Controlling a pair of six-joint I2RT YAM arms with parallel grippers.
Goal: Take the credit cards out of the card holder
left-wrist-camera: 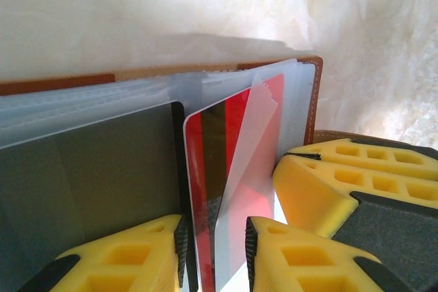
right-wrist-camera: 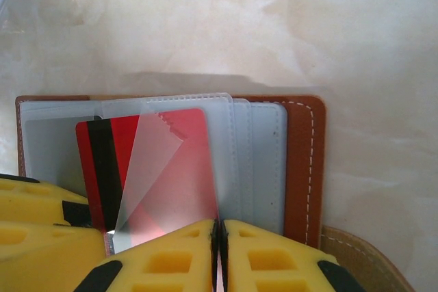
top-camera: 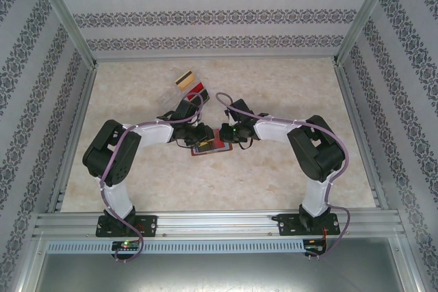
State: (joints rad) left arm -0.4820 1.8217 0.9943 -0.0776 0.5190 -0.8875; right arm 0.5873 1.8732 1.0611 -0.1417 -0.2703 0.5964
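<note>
Middle of the table (top-camera: 294, 169), between both arms: card holder (top-camera: 209, 148) lying open and flat, long side running left to right. Inside, red card (right-wrist-camera: 164, 162) against a clear sleeve (right-wrist-camera: 222, 135), stripe and long axis pointing straight away from the right gripper (right-wrist-camera: 217, 251). Jaws there pressed almost together, pinching the sleeve's near edge. Left gripper (left-wrist-camera: 213, 254) parted narrowly, straddling the red card's edge, one pad touching. Firm clamp or not: cannot tell. Farther off, slightly left: two loose cards (top-camera: 188, 83).
</note>
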